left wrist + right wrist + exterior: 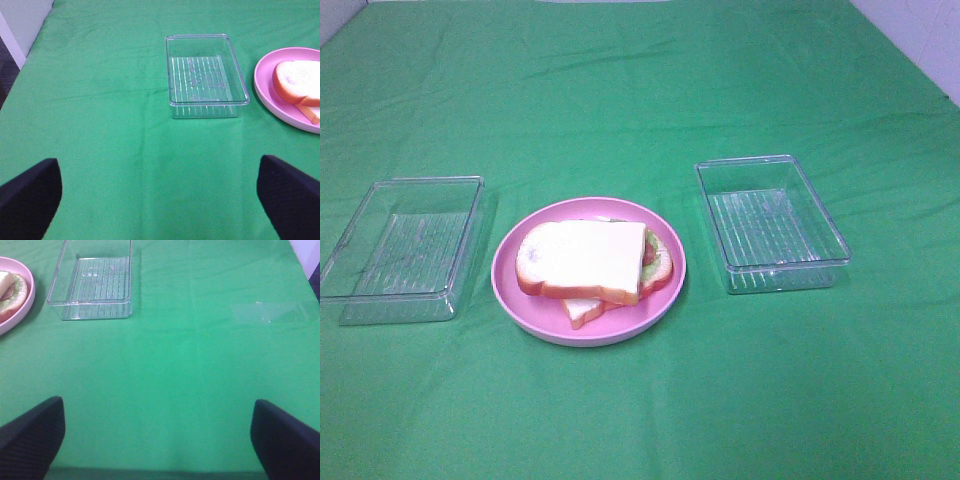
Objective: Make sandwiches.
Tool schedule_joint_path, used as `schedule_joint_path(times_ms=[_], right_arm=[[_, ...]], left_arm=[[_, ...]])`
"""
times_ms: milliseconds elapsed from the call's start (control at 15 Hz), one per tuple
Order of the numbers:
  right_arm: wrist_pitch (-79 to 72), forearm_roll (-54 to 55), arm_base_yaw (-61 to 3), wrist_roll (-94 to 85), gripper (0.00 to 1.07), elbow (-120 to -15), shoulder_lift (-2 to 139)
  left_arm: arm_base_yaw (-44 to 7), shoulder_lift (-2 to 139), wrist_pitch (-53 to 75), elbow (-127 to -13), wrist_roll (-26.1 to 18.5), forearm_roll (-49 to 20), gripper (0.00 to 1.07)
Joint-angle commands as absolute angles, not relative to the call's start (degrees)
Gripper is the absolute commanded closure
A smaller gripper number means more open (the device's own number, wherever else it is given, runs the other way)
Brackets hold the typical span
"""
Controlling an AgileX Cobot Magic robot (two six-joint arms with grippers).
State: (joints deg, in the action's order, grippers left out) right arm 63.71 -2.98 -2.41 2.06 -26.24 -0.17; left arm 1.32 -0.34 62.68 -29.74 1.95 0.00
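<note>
Sandwiches [592,262] lie stacked on the pink plate [520,290] at the middle of the green-covered counter [640,90]. The top slice is white bread with an orange-brown crust; a second slice pokes out beneath it at the plate's near edge. Green lettuce and a reddish strip show at the stack's right side. No cheese can be made out with certainty.

Two clear ribbed trays flank the plate: the left tray [405,248] just beside it, the right tray [770,222] slightly farther off. Both hold nothing visible.

The high view shows no arm. The left wrist view shows the left claw [160,200] with its dark fingers [30,195] wide apart over bare cloth, short of the left tray, gripping nothing. The right wrist view shows the right claw [157,440] likewise spread and unloaded, short of the right tray, with lettuce visible at the plate's edge and a faint pale patch [270,312] on the cloth.
</note>
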Motion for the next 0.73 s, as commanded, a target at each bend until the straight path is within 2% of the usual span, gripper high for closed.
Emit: schedule_joint_path(times_ms=[67, 733], right_arm=[[63.08, -2.86, -2.01, 1.78, 0.11, -26.07, -1.72], [63.08, -2.86, -2.01, 1.78, 0.11, -26.07, -1.72]], left_arm=[[1.38, -1.49, 61.76, -29.68, 1.78, -0.34, 0.06], [1.38, -1.49, 61.71, -29.68, 1.72, -0.34, 0.06]])
